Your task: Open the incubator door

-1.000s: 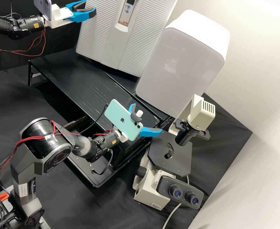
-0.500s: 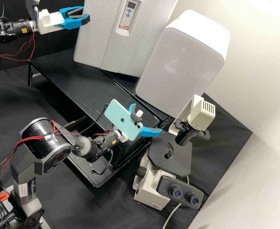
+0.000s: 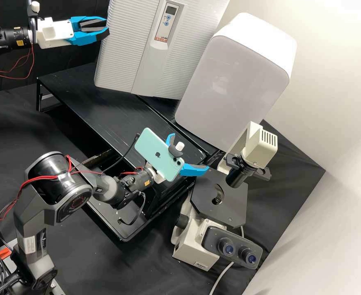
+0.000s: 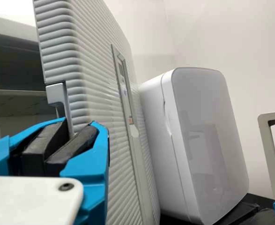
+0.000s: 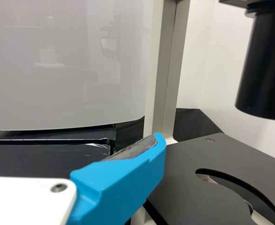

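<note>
plainly, your largest thing, the ribbed incubator door [image 3: 123, 53], stands ajar, a dark interior [image 4: 22, 68] behind it. beside it you have the white cabinet [image 3: 234, 82], then the microscope [image 3: 195, 246]. your left gripper [image 3: 107, 25] is clamped on the door's side edge; your right gripper [image 3: 189, 150] hangs near the microscope, fingers apart. smallest, you see a pale green phone [image 3: 154, 149] on that arm.

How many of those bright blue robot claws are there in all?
2: the left gripper at the edge of the incubator door, and the right gripper by the green phone, near the microscope.
</note>
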You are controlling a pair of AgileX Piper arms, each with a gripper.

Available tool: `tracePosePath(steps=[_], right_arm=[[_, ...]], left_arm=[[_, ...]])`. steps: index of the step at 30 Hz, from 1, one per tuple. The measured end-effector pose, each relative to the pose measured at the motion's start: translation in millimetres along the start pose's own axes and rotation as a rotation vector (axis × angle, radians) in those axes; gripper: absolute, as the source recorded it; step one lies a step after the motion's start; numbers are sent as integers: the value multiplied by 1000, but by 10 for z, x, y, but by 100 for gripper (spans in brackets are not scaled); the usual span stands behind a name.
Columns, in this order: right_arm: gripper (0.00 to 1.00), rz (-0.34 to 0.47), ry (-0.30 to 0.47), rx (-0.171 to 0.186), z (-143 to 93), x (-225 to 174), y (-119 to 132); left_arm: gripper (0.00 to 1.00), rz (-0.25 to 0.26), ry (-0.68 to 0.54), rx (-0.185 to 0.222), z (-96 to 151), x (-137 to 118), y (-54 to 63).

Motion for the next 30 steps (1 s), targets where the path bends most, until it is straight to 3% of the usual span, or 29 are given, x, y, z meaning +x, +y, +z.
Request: tracePosePath(steps=[11,30], right_arm=[[100,0,0,0,0,0,0],[100,0,0,0,0,0,0]], left_arm=[[0,-86,61,2,-60,-65,-103],[0,-86,124,14,6,-369,-21]])
